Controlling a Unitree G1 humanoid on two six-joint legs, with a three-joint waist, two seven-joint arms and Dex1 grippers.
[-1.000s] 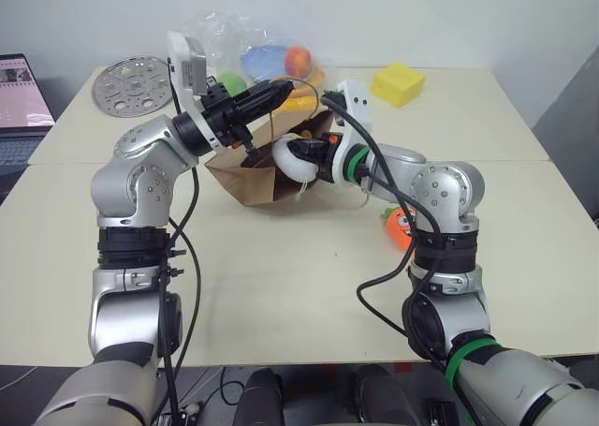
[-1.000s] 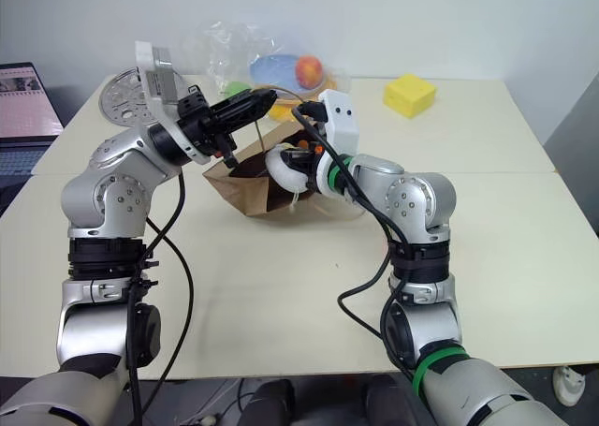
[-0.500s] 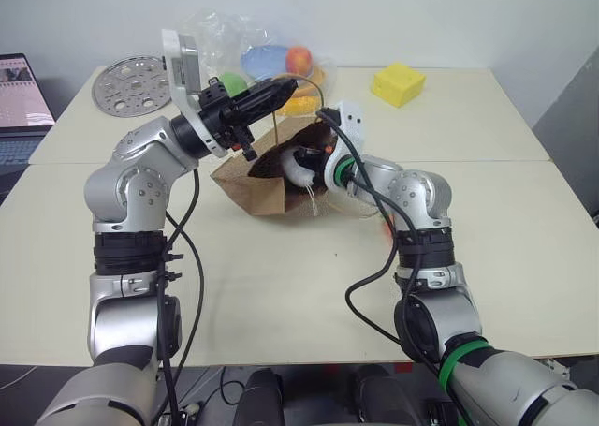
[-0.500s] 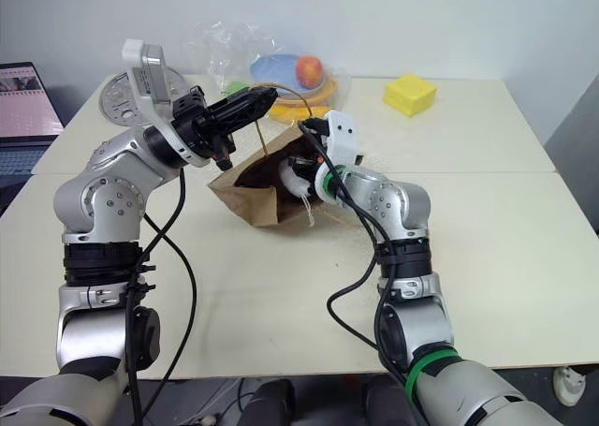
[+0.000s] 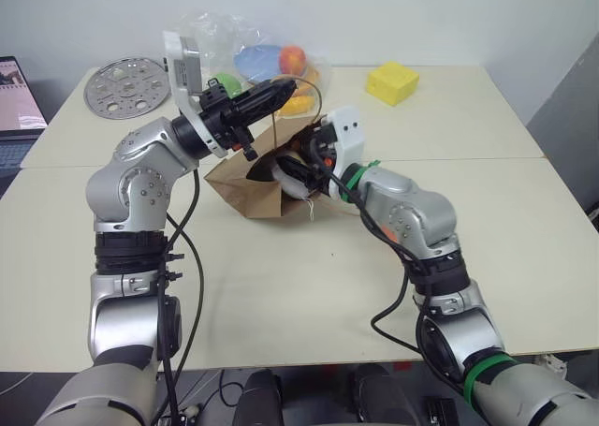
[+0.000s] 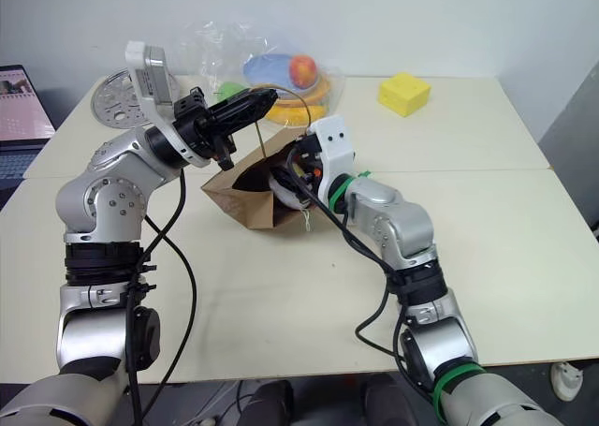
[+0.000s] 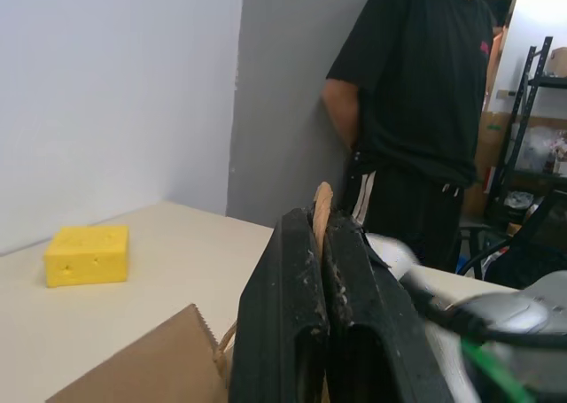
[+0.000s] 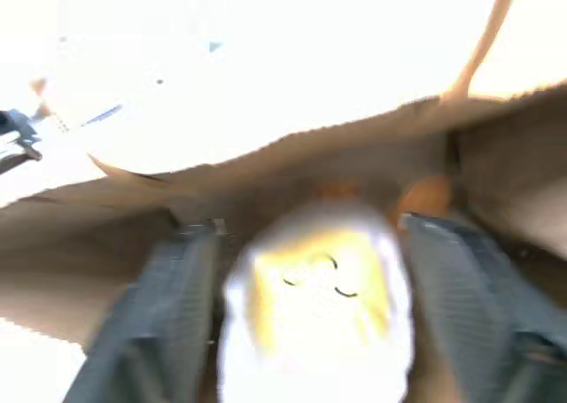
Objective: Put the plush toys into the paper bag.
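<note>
Right claw (image 8: 310, 332) spread around half-hidden egg toy (image 8: 317, 306) inside paper bag (image 5: 245, 178), left claw (image 7: 321, 270) pinching handle (image 7: 322, 213).

Pale tables (image 5: 524, 211) meet a white wall (image 5: 421, 14); dark shelving (image 7: 532, 111) stands beyond.

egg toy (image 8: 316, 307) in paper bag (image 5: 245, 184) mouth, cheese block (image 5: 392, 82) behind right

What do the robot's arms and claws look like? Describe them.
Both arms are silver-grey metal with rounded joint housings and black ribbed bands. Loose black cables run along each. The left claw and right claw have black fingers behind white wrist camera blocks. The right arm carries green bands near the wrist and the lower arm.
</note>
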